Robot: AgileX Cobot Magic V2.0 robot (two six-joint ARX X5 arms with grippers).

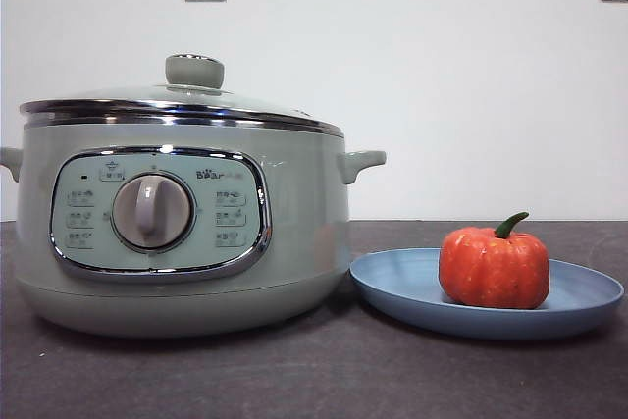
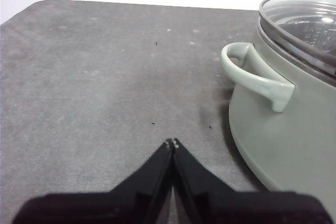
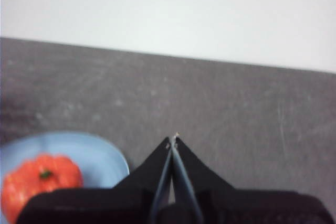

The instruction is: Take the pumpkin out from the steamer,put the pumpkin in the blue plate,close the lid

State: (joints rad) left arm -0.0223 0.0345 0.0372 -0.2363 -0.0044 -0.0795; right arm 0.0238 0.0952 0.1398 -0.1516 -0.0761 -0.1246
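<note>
Dark grey table (image 1: 294, 380) fills the lower frame. At lower right, the orange-red ribbed pumpkin (image 1: 494, 267) sits on the blue plate (image 1: 392, 287). At left, the lid (image 1: 186, 100) covers the steamer (image 1: 304, 223). Left gripper (image 2: 172, 142) and right gripper (image 3: 173, 140) have jaws pressed together, holding nothing.

Open tabletop around me
Bare table (image 2: 105, 77) lies before my left claw; the steamer (image 1: 186, 233) and blue plate (image 1: 579, 301) block the middle.
</note>
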